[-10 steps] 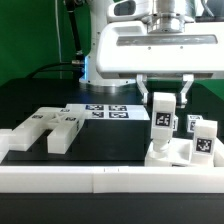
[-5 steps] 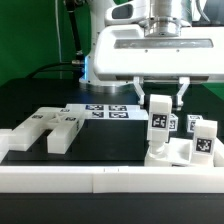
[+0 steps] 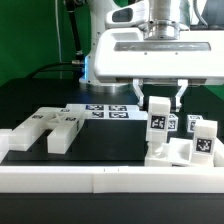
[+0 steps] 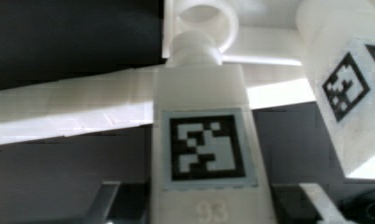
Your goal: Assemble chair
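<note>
Change: hand (image 3: pixel 161 98) is sitting slightly lower with the upright post (image 3: pixel 160 120) compared with a second ago, its fingers (image 3: pixel 181 93) showing further toward the exterior view's left; the post has moved along with it.
Post: held just above the chair's base block (image 3: pixel 168 153), toward the exterior view's right, just behind the border rail (image 3: pixel 90 178).
Grip: the hand is clamping the post's top from both sides; in the wrist view the post (image 4: pixel 205 130) is filling the gap between the fingers.
Reason: probably lining the post up with its socket to lower it in, keeping it vertical.
Neighbours: small posts (image 3: pixel 203 136) are standing just beside, on the exterior view's right; notched blocks (image 3: pixel 55 128) are lying well apart, left.
Room: the rail is crowding the front edge; open surface (image 3: pixel 30 100) and the marker board (image 3: pixel 105 111) are lying behind and left.
</note>
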Robot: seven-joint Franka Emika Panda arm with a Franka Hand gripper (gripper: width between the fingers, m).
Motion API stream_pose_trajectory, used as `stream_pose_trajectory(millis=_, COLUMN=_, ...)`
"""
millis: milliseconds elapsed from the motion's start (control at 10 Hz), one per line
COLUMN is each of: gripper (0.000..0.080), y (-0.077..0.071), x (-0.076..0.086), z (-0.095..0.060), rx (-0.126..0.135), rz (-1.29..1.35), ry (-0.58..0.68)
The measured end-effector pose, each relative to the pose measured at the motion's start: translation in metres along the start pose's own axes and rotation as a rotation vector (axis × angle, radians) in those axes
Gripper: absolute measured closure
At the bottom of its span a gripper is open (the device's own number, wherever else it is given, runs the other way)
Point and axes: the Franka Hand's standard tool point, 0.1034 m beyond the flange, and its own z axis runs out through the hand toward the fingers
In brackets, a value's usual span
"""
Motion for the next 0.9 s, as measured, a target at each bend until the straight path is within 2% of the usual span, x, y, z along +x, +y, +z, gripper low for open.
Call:
stream_pose_trajectory(millis=600, gripper=0.0504, y=-0.0044, x=-0.012, z=0.0079, rx=-0.002, rz=-0.016, ry=-0.009)
stream_pose_trajectory(millis=900, gripper=0.0504, y=-0.0044, x=-0.0118, z=0.0104, rx=-0.004, rz=-0.025, ry=0.032)
